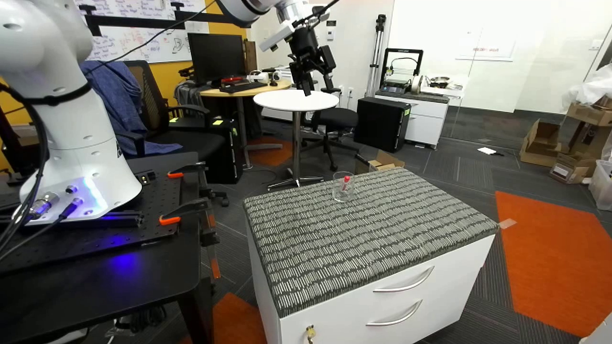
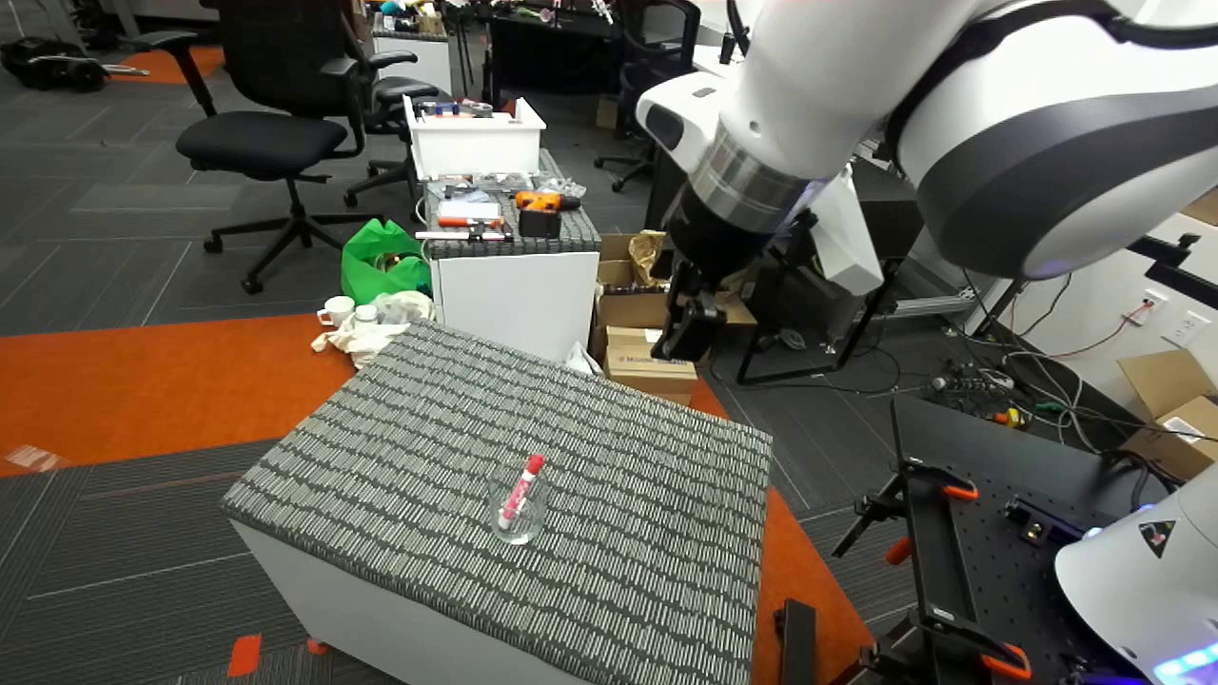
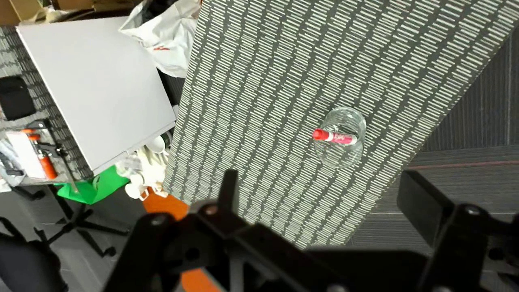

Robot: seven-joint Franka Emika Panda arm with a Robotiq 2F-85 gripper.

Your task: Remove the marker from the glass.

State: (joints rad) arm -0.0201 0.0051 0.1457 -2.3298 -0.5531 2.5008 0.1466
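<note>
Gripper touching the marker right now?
Apart. Both exterior views show the open gripper clear of the marker, with background visible between them.

The light is bright in an exterior view, the far wall [image 1: 430,28] nearly washed out to white; the robot base [image 1: 83,165] glows, and blue light pools on the black table [image 1: 153,296]. In the wrist view the gripper [image 3: 320,182] is dark and blurred, while the drinking glass [image 3: 340,156] glints.
</note>
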